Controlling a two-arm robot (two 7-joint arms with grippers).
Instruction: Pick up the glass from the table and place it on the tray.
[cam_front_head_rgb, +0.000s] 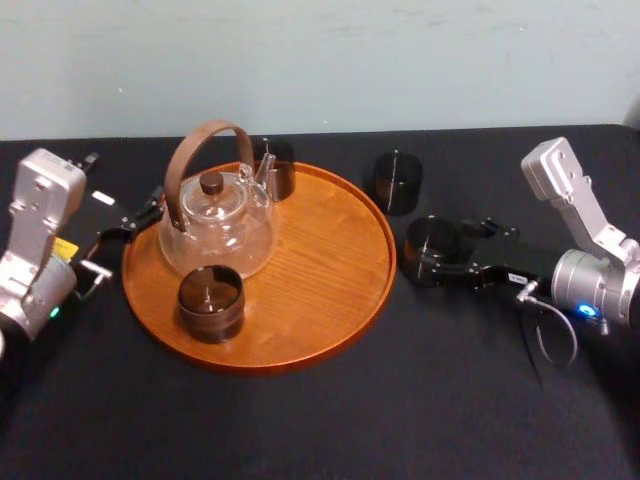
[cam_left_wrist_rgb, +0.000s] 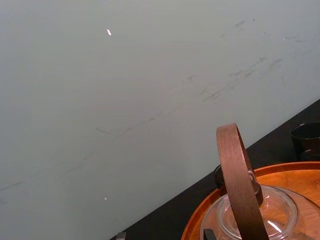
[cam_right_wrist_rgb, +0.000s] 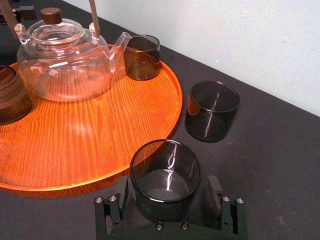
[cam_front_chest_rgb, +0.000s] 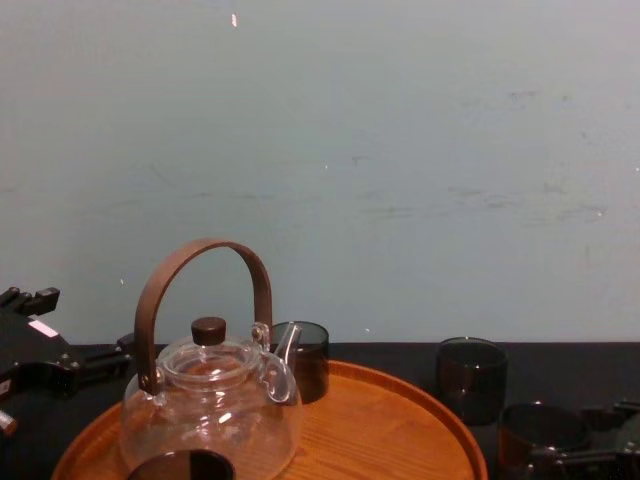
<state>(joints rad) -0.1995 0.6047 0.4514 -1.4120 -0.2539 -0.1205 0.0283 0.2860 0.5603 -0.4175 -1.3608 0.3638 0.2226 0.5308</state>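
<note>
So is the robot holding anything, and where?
The right gripper is open around a dark smoky round glass, not holding it. The left gripper sits beside the round orange-brown wooden tray.
</note>
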